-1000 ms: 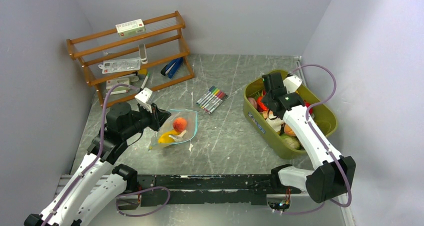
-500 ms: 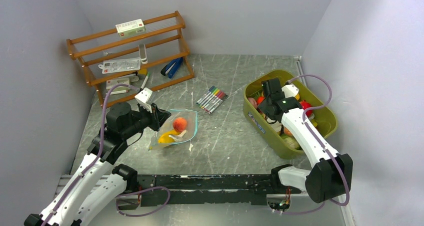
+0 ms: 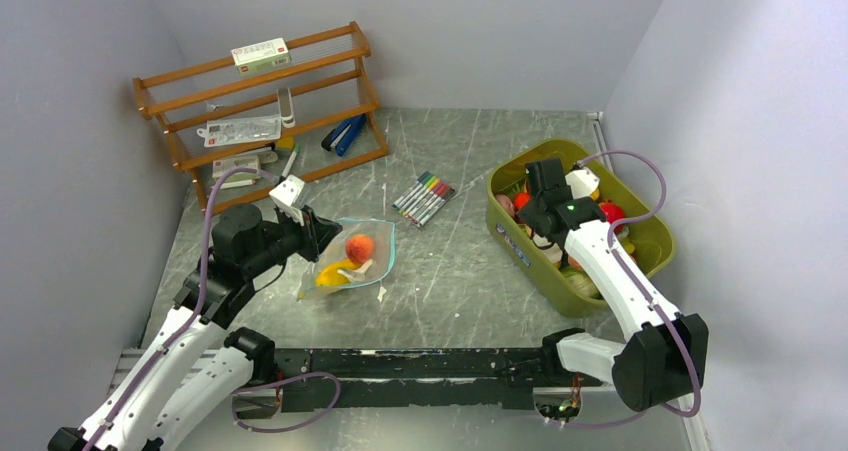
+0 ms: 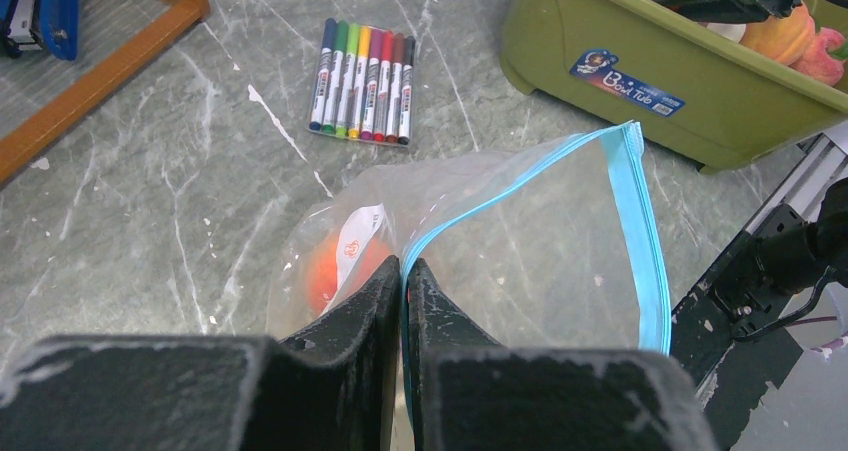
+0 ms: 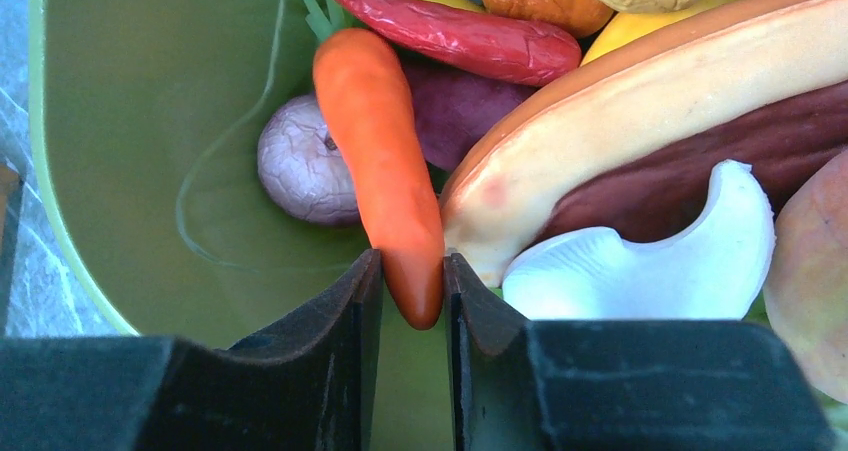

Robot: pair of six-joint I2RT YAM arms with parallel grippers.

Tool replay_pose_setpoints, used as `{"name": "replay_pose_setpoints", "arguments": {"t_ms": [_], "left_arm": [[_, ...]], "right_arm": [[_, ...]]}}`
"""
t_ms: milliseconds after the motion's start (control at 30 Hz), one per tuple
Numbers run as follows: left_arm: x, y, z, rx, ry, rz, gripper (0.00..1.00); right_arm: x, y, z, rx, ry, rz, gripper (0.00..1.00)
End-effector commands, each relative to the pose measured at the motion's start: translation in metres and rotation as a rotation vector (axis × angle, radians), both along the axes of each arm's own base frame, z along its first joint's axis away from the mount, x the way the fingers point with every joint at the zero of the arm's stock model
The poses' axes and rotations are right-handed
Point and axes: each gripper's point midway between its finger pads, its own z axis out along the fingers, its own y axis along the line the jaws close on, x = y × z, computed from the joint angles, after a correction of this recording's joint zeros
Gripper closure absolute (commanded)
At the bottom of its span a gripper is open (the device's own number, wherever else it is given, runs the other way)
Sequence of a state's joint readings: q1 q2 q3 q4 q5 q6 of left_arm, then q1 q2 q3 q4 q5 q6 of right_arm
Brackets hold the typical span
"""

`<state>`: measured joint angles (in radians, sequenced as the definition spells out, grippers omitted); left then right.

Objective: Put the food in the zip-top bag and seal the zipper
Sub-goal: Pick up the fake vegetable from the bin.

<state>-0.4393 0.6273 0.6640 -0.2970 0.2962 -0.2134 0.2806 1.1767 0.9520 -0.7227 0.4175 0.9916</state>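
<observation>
The clear zip-top bag [image 3: 372,258] lies on the table, left of centre. A round orange food [image 3: 360,246] and a yellow piece [image 3: 335,273] lie inside it. My left gripper [image 4: 403,266] is shut on the bag's teal-blue zipper [image 4: 635,221] edge and holds the mouth lifted open. Reaching down into the olive tub [image 5: 130,121], my right gripper [image 5: 413,271] has both jaws against the tip of an orange carrot [image 5: 385,161]. More food lies around it: a red chilli [image 5: 450,31], a purple bulb [image 5: 300,166] and a white piece [image 5: 650,261].
A row of coloured markers [image 3: 424,198] lies between the bag and the green tub [image 3: 520,246]. A wooden rack [image 3: 260,111] with boxes and a stapler stands at the back left. Walls close in on three sides.
My right gripper has sunk a little deeper into the tub and its jaws have narrowed onto the carrot tip. The left gripper and the bag have not moved.
</observation>
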Motion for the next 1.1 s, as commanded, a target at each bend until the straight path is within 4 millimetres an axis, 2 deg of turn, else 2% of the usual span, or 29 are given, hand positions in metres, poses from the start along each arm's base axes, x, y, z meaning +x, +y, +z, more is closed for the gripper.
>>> {"name": "replay_pose_setpoints", "arguments": {"t_ms": [0,333,567,633,767,900,1067], "left_arm": [[0.000,0.001,0.007,-0.003,-0.024,-0.003,0.93],[0.001,0.000,0.005,-0.001,-0.018,-0.004,0.93],[0.000,0.001,0.006,-0.002,-0.021,-0.003,0.93],[0.001,0.001,0.006,-0.001,-0.021,-0.002,0.93],[0.001,0.000,0.004,0.002,-0.015,-0.006,0.93],[0.001,-0.001,0.003,0.002,-0.011,-0.006,0.93],[0.001,-0.001,0.004,0.001,-0.011,-0.009,0.93]], "right_arm": [[0.002,-0.008,0.009,-0.016,-0.040,-0.025,0.85],[0.002,-0.014,0.029,-0.053,-0.114,-0.007,0.89],[0.005,-0.020,0.064,-0.101,-0.200,0.036,0.94],[0.007,-0.020,0.081,-0.109,-0.235,0.047,0.96],[0.006,-0.022,0.104,-0.123,-0.272,0.065,0.96],[0.005,-0.024,0.121,-0.137,-0.290,0.067,0.96],[0.003,-0.016,0.140,-0.134,-0.341,0.144,0.96]]}}
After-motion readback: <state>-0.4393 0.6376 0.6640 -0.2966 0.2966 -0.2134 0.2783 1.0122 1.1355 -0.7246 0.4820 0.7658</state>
